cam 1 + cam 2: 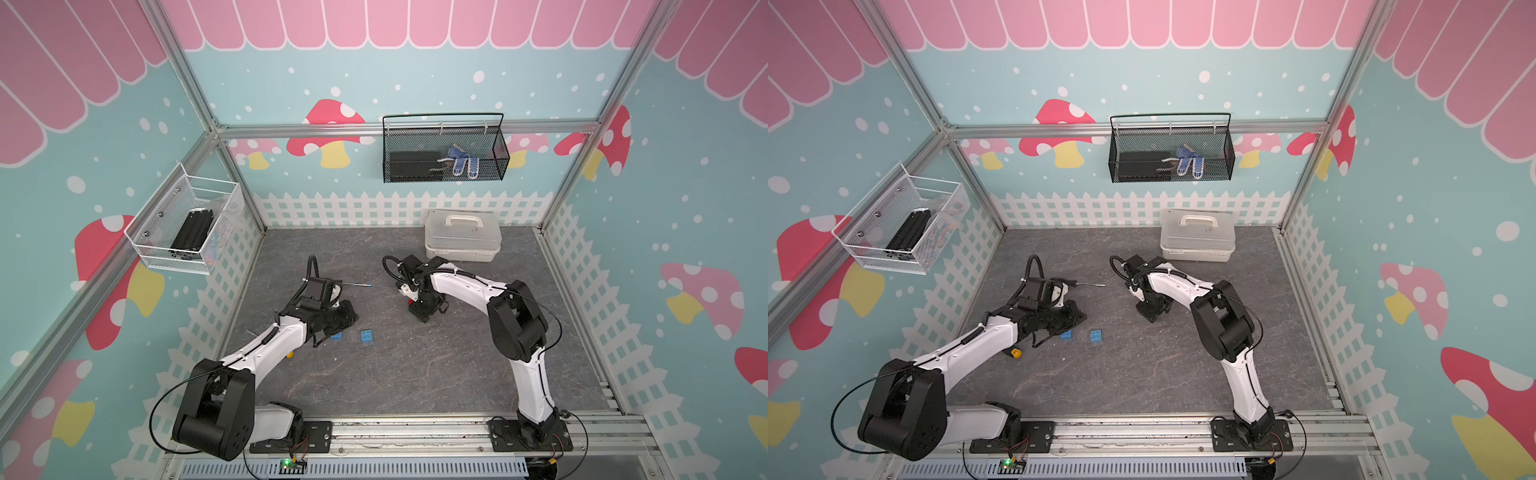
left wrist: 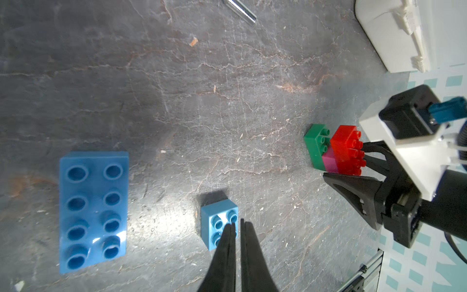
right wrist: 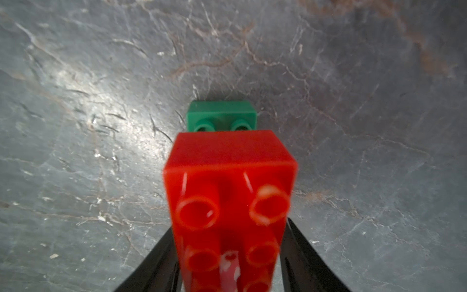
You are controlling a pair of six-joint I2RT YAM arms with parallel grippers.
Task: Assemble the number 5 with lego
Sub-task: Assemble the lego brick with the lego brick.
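**Two blue bricks loose, three-brick stack between the right gripper's jaws**

A grey, stone-patterned bench (image 1: 415, 374) lies between mushroom-print walls (image 1: 104, 166). Left of centre in both top views, the left gripper (image 2: 238, 223) is clenched with nothing between its jaws. In the left wrist view its tips overlap the small blue brick (image 2: 219, 223); whether they touch it cannot be told. Just left of that in a top view lies the long blue brick (image 1: 366, 336), studs up and apart from the small one. Further right and higher in the frame, the right gripper (image 3: 231, 222) has a jaw on each side of the red brick (image 3: 227, 177). This brick tops a pink brick (image 2: 329, 161) seated on the green brick (image 2: 316, 146). Whether the jaws press the red brick or stand released cannot be told. A white lidded box (image 1: 462, 237) stands upper right, by the back wall.
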